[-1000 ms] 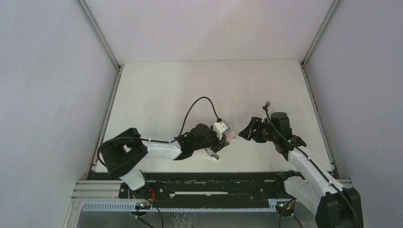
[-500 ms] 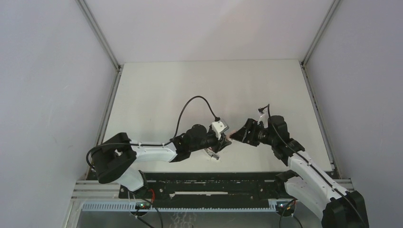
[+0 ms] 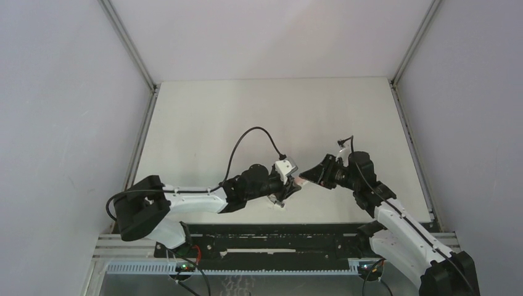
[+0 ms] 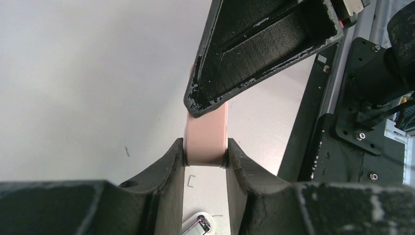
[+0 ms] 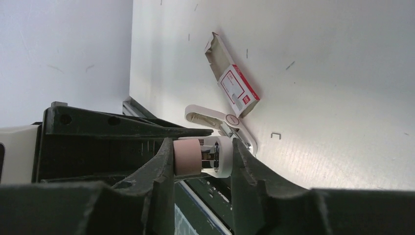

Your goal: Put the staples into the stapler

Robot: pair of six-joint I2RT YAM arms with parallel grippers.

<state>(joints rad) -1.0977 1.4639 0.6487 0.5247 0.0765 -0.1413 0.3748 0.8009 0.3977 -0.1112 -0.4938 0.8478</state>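
Note:
The stapler, pink top over a white base [image 5: 203, 156], is held off the table. My left gripper [image 4: 205, 159] is shut on its pink body [image 4: 206, 132]; in the top view it is at the table's near middle [image 3: 290, 183]. My right gripper [image 5: 203, 164] has come in from the right [image 3: 310, 177], and its jaws close on the stapler's end, pink against one finger and white against the other. A red and white staple box [image 5: 235, 83] lies open on the table beyond. A single loose staple [image 5: 276, 134] lies near it, also in the left wrist view [image 4: 192, 181].
A white and metal piece [image 5: 218, 121] lies on the table under the grippers, seen as a shiny tip in the left wrist view [image 4: 198, 225] and in the top view [image 3: 277, 201]. The black base rail [image 3: 277, 237] runs along the near edge.
My right gripper has moved left to the stapler and now has its jaws round its end. My left arm has shifted slightly, still holding the stapler.

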